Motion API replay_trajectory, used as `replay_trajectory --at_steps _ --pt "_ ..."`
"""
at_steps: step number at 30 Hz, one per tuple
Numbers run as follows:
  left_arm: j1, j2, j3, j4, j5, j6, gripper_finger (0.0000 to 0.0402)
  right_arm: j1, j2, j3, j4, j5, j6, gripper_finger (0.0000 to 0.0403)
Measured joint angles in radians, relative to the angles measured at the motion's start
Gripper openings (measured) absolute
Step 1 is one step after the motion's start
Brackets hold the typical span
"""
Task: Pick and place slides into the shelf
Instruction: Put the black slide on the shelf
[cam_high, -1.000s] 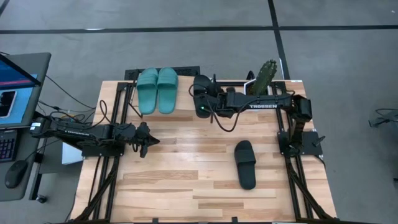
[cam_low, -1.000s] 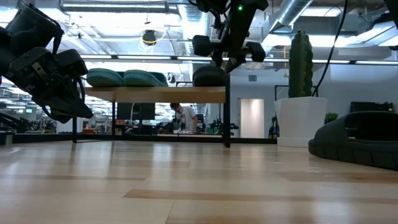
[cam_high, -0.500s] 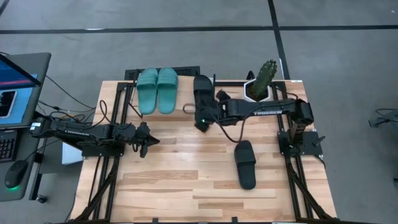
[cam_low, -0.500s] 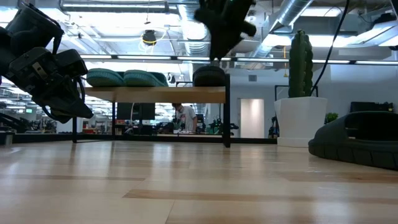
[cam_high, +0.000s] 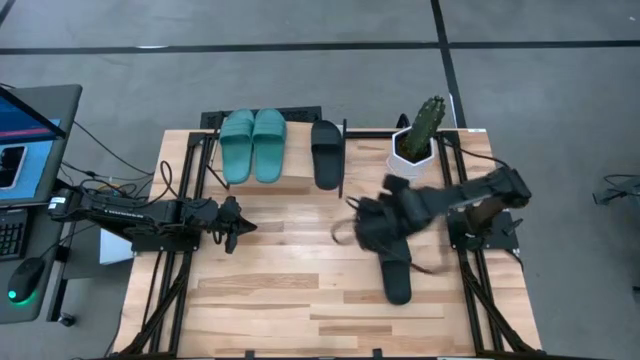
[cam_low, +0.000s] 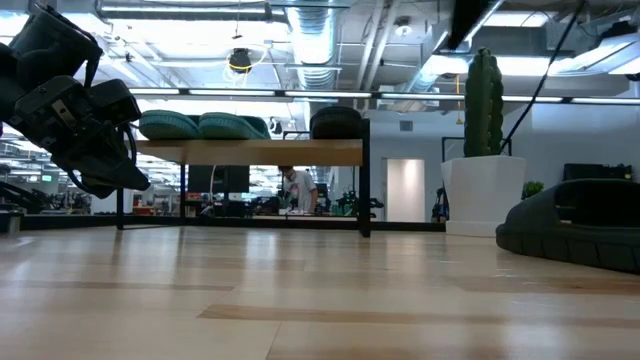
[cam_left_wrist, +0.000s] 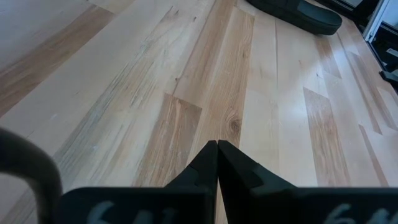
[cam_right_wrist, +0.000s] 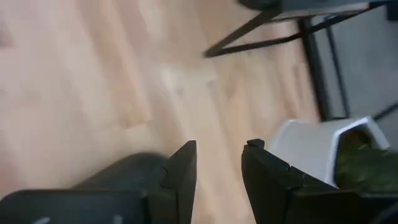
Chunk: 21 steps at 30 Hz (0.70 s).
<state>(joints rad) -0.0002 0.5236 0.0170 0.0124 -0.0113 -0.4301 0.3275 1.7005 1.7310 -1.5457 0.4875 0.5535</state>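
Observation:
On the shelf at the far edge rest two teal slides and one black slide, all soles down on its top board. A second black slide lies flat on the table at the right. My right gripper hangs open above the table, just over this slide's far end, with nothing between its fingers. My left gripper is shut and holds nothing, above the table's left part.
A cactus in a white pot stands at the far right corner beside the shelf. Bare wooden tabletop spreads across the middle and the near half. A desk with a monitor and keyboard stands off the table's left.
My right gripper has drawn away from the black slide on the shelf, rising and swinging toward the table's near right, and it has rolled about its own axis. It now hangs over the black slide on the table. The slides have not moved.

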Motion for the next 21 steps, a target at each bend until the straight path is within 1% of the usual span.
replay_trajectory --at_steps 2,5,11,14,18,21 --pt "0.000 0.000 0.000 0.000 0.000 0.000 0.0000 0.065 -0.024 -0.031 -0.031 0.000 0.125 0.0116" --pt "0.000 0.000 0.000 -0.001 0.000 0.000 0.0000 0.161 -0.054 -0.089 -0.016 0.007 0.296 0.0116" --pt "0.000 0.000 0.000 -0.001 0.000 0.000 0.0000 0.328 -0.030 -0.204 -0.018 0.005 0.654 0.0116" --pt "0.000 0.000 0.000 -0.001 0.000 0.000 0.0000 0.383 0.011 -0.253 -0.023 0.007 0.793 0.0116" --pt "0.000 0.000 0.000 -0.001 0.000 0.000 0.0000 0.422 0.079 -0.300 -0.024 0.006 0.960 0.0116" --pt "0.000 0.000 0.000 -0.001 0.000 0.000 0.0000 0.435 0.152 -0.309 -0.026 0.006 1.032 0.0116"
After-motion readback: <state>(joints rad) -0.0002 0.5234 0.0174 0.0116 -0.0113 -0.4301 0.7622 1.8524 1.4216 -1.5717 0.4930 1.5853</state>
